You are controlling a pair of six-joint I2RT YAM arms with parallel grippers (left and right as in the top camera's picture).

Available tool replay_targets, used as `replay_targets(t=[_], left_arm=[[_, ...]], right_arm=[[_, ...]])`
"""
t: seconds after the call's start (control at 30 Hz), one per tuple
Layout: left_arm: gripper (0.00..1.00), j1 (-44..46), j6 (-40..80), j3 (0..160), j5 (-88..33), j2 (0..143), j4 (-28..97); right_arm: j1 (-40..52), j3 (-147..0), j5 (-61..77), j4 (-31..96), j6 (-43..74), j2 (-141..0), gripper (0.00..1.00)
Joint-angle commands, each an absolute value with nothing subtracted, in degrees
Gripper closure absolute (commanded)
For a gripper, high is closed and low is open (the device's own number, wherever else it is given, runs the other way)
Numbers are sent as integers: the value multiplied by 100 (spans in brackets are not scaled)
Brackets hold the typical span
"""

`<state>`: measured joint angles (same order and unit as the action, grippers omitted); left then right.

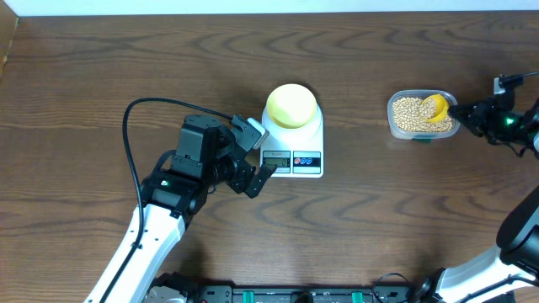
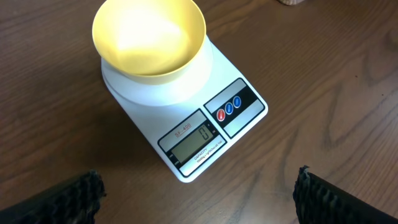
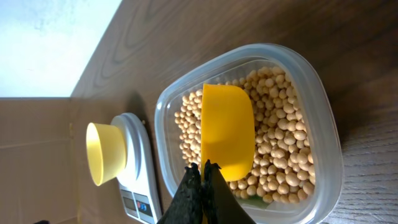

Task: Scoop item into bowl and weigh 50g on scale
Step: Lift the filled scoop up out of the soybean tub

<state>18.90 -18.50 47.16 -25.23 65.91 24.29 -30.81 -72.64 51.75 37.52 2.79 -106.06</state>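
Barely begun: bowl empty on the scale, beans all in the tub at its three o'clock; right pincer pinches the scoop there, left pincer spread at eight o'clock.

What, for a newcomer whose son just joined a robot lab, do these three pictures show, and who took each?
Two robot arms work at a wooden table. One picture looks down from above; the other two come from small cameras on each arm's wrist, so the dark fingers at the edge are the arm's own. In the middle stands a white kitchen scale with an empty pale-yellow bowl on its platform. The left gripper hangs open to the left of the scale, holding nothing. On the right sits a clear tub of tan beans. The right gripper is pinched shut on the handle of a yellow scoop, which lies in the beans.
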Motion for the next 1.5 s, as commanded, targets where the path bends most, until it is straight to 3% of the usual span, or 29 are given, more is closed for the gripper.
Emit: replay_targets(t=[0.0,1.03,1.47], left_arm=[[0,1872,-1968,4628,-2593,6624,2458],[0,1872,-1966,4628,-2593,6624,2458],[0,1872,-1968,4628,-2593,6624,2458]], right_arm=[[-3212,-7229,5610,3752,198,-10678,99],[-3785,-7229,7876,3835,322,-10678,99],[-3782,-7229,8211,3498,1076,-10678,99]])
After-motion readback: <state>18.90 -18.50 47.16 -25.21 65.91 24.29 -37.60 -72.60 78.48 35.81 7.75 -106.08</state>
